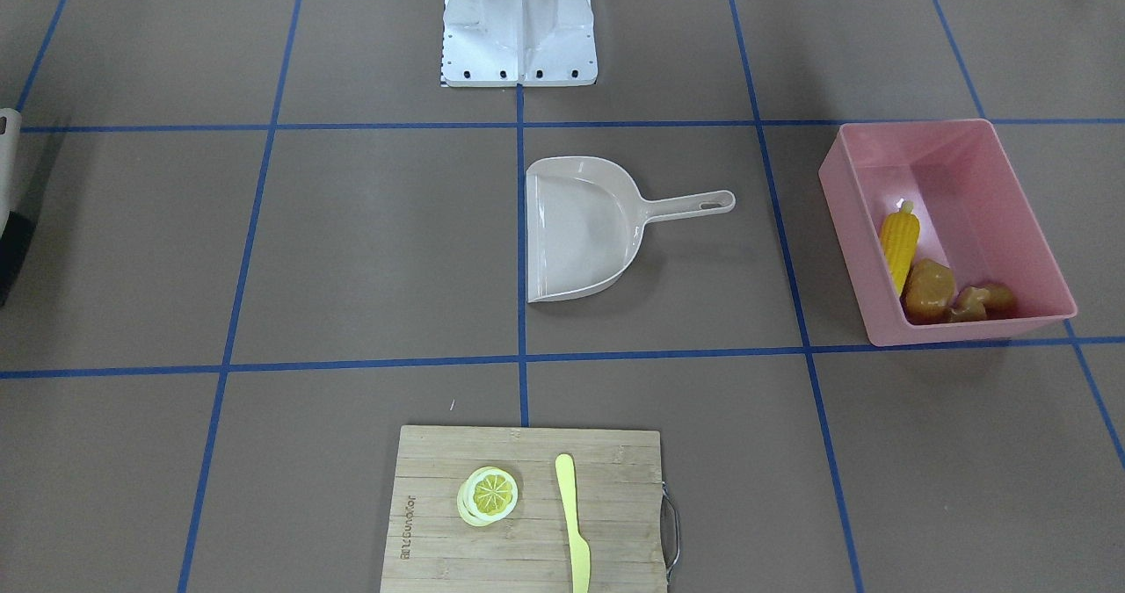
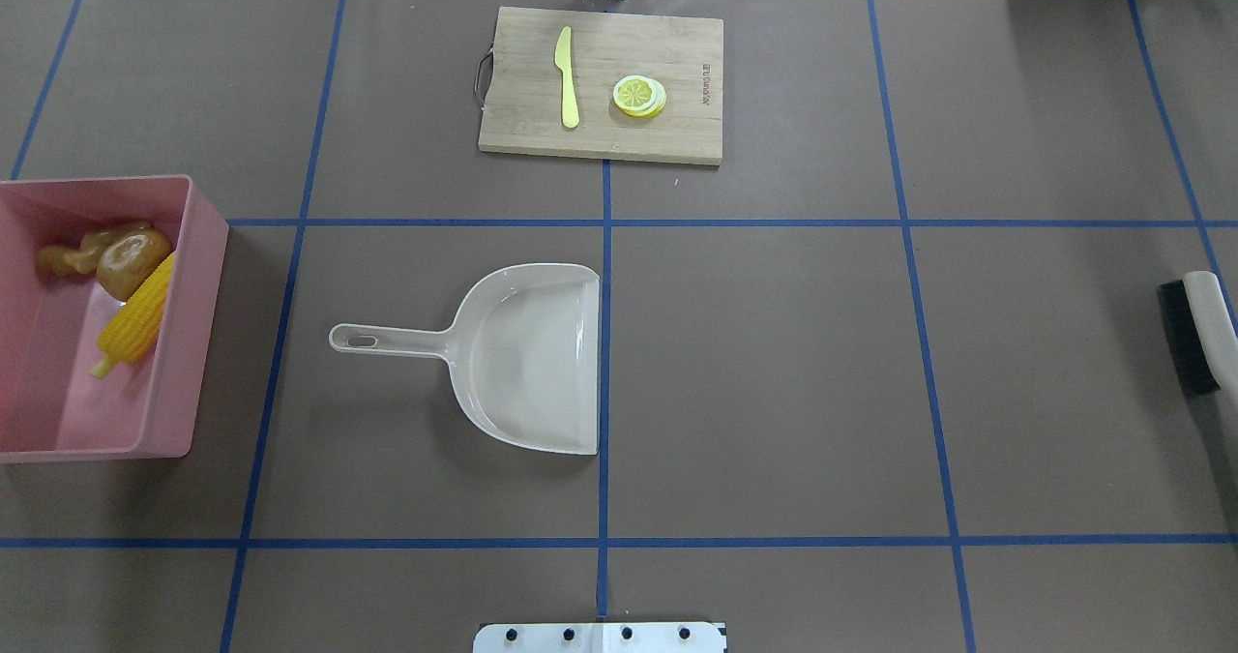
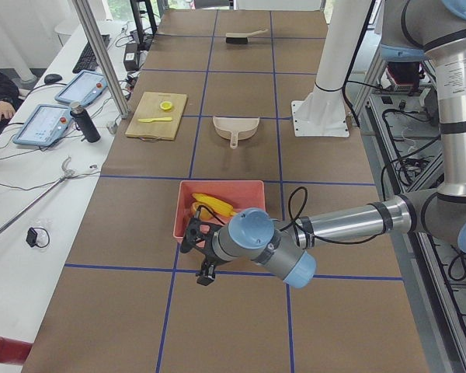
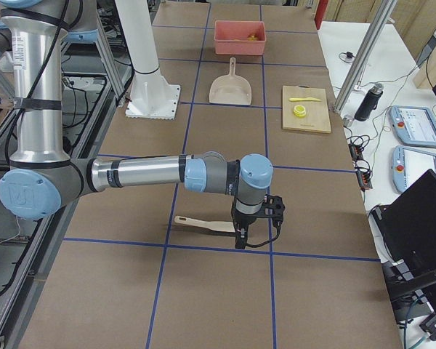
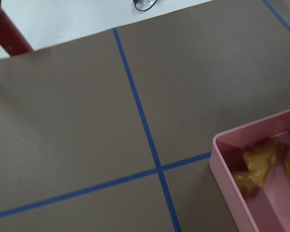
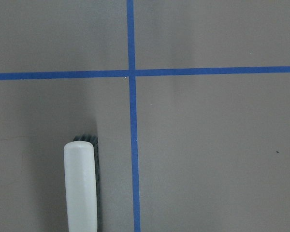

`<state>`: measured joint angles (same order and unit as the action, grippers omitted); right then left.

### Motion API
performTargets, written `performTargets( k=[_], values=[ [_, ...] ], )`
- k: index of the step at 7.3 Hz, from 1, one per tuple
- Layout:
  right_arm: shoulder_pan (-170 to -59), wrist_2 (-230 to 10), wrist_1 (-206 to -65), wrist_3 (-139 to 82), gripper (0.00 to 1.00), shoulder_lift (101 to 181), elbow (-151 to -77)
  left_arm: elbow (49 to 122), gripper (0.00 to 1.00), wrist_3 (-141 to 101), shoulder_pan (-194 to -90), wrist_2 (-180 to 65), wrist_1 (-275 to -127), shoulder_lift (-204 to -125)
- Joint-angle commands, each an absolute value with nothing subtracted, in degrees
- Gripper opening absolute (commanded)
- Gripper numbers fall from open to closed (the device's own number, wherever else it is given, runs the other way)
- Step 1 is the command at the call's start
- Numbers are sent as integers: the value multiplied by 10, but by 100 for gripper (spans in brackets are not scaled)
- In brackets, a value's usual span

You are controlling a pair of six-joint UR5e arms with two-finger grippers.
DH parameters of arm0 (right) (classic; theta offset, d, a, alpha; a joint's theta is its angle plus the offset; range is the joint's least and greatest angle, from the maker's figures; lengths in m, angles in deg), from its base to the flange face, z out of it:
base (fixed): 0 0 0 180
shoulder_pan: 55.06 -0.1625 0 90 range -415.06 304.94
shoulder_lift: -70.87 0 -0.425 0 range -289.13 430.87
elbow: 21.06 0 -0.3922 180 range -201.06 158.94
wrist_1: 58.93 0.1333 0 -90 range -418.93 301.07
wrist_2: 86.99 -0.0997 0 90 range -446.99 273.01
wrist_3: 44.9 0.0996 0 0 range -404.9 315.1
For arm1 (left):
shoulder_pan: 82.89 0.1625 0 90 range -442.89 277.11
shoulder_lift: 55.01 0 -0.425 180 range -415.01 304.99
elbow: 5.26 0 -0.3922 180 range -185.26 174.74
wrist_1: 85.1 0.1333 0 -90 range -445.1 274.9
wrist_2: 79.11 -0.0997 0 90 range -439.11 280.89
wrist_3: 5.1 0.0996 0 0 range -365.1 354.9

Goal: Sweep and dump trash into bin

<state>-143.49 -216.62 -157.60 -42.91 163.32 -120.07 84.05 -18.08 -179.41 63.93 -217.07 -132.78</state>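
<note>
The pink bin (image 1: 914, 129) stands at the table's left end and also shows in the overhead view (image 2: 205, 324). Inside it lie the yellow corn cob (image 1: 900, 246), the brown-orange lump (image 1: 929, 290) and the tan ginger root (image 1: 980, 301). My left gripper (image 3: 196, 256) hangs just outside the bin's end wall, seen only in the exterior left view; it is open. My right gripper (image 4: 259, 222) hangs over the table's right end beside the brush (image 4: 203, 224); it is open.
The beige dustpan (image 2: 532, 363) lies empty at the table's middle, handle toward the bin. The brush (image 2: 1204, 334) lies at the right edge. A wooden cutting board (image 2: 522, 111) at the far side carries a lemon slice (image 2: 639, 96) and a pale yellow knife (image 2: 568, 77).
</note>
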Motion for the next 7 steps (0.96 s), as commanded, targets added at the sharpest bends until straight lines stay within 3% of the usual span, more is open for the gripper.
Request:
performTargets(
  k=[1,4,7],
  values=[
    [-1435,-2166,-1571,-429,100,1636,-1198,855,98,-181,-1802,690,-2040,-1333],
    [-1435,-2167,-1569,-430,100,1633,-1199,879,98,-142,-1764,561,-1912,-1335],
    [-1431,-2167,-1561,-430,100,1632,-1199,970,98,-85,-1702,559,-1734,-1330]
  ],
)
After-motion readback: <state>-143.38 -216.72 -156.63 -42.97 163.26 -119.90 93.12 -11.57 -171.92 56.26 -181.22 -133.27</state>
